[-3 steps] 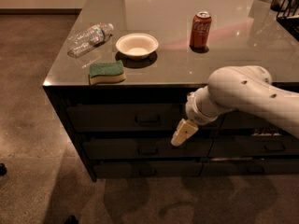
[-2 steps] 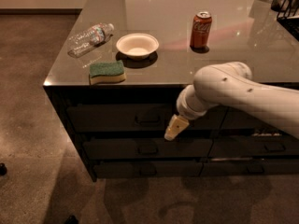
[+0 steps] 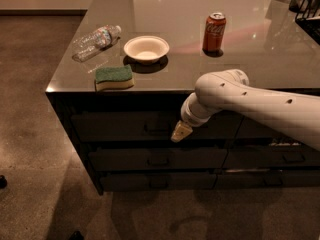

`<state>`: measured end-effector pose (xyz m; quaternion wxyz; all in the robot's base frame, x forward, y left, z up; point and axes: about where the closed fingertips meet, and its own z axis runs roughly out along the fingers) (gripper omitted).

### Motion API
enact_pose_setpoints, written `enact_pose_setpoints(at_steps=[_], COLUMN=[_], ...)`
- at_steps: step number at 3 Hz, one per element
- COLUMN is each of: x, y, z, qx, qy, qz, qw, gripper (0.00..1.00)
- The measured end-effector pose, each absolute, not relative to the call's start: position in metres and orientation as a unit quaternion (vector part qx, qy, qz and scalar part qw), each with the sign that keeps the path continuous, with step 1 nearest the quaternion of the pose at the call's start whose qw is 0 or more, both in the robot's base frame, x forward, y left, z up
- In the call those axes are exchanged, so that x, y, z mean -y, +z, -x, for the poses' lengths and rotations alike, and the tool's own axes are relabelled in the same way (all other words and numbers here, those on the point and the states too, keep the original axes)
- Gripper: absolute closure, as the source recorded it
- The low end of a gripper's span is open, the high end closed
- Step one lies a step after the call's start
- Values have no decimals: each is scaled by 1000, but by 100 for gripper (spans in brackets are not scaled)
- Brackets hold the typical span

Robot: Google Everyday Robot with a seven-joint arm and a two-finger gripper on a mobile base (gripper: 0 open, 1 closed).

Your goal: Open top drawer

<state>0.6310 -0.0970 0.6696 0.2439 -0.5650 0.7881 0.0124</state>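
The top drawer [image 3: 115,126] is the tallest dark front just under the counter edge, and it looks closed flush. Its small dark loop handle [image 3: 157,128] sits at the centre of the front. My gripper [image 3: 181,132] hangs at the end of the white arm [image 3: 250,101], which reaches in from the right. Its pale tip is just to the right of the handle, at the same height. I cannot make out whether it touches the handle.
On the grey counter stand a green sponge [image 3: 114,76], a white bowl [image 3: 146,48], a lying plastic bottle [image 3: 95,40] and a red soda can [image 3: 214,32]. Two shallower drawers [image 3: 150,158] lie below. A neighbouring stack [image 3: 272,156] is at right. Bare floor lies at left.
The arm has swung left along the cabinet front, carrying the gripper from farther right on the stack toward the top drawer's handle.
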Motion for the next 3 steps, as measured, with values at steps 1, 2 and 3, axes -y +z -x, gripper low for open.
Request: enact_pose_setpoints(at_steps=[1, 2, 3], x=[96, 93, 93], y=[656, 656, 657], z=[-632, -622, -621], qx=[-787, -783, -782], qy=[26, 26, 26], qz=[565, 570, 571], qw=[247, 249, 250], gripper=[34, 34, 35])
